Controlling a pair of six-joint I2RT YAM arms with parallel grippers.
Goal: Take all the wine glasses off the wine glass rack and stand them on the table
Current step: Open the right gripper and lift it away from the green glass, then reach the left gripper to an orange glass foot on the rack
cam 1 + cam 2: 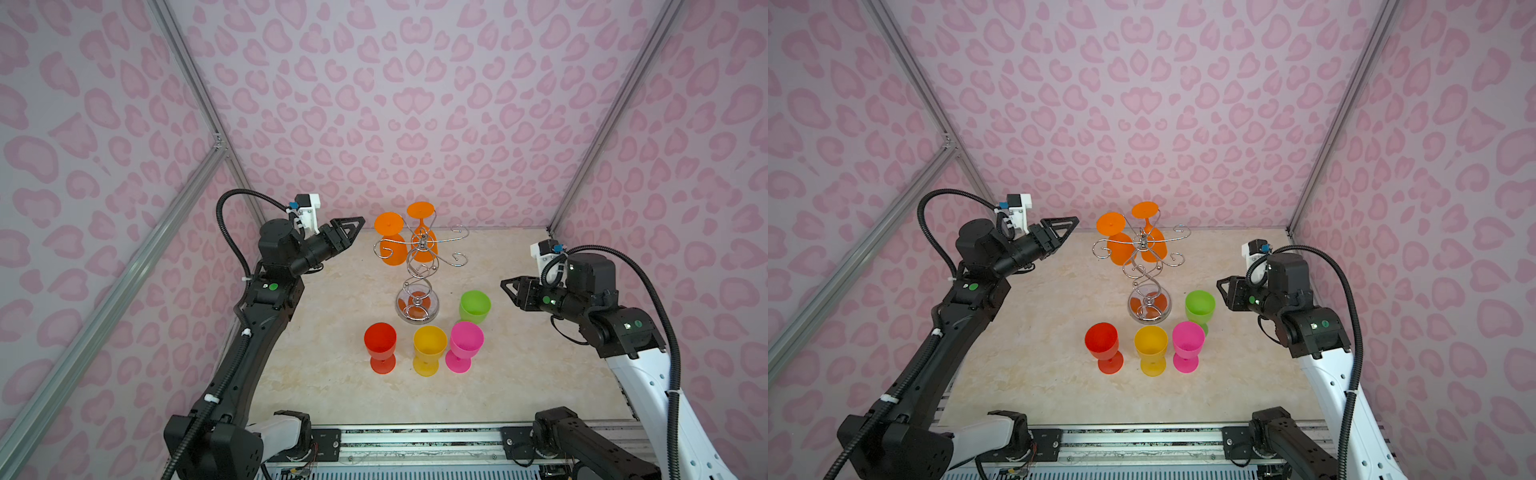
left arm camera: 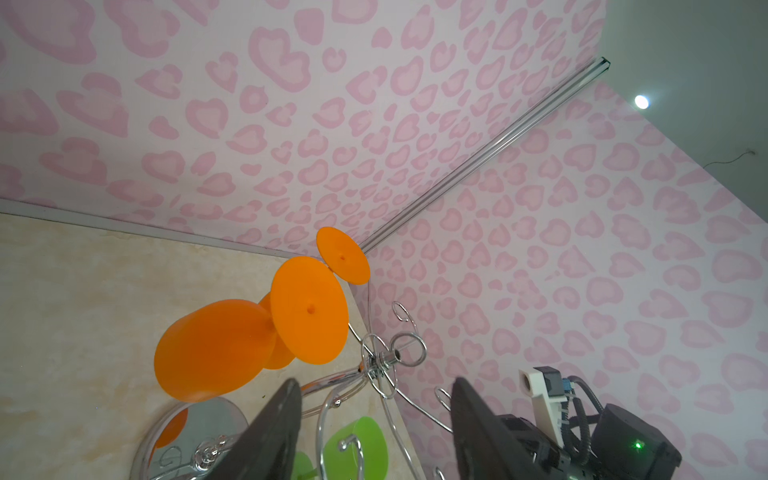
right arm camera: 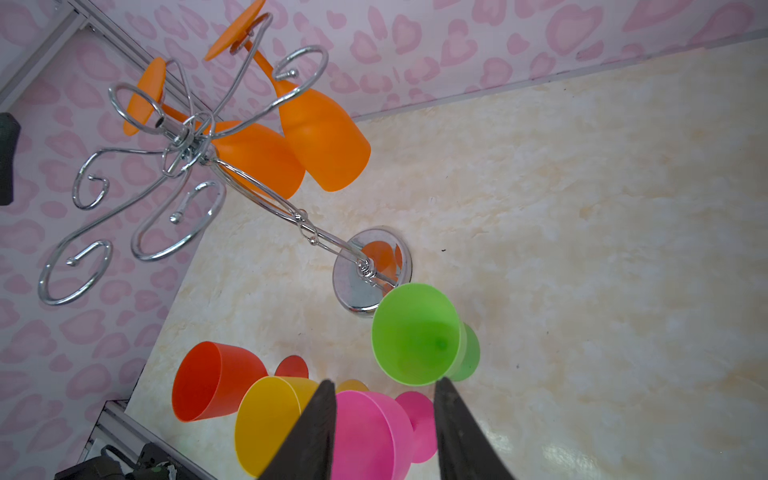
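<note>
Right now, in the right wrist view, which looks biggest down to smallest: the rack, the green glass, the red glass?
1. wine glass rack
2. green glass and red glass look about alike; the green one is nearer, so no ranking.

A rack (image 1: pixel 415 309) is set mid-table (image 1: pixel 332 395). Two glasses (image 1: pixel 392 249) are hung upside down on its far hooks. Three glasses (image 1: pixel 429 347) are lined up in front, and a fourth glass (image 1: pixel 474 305) is stood just right of its base.

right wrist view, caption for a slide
Open right hand near four upright coloured glasses; two orange glasses hang inverted on the chrome rack.
</note>
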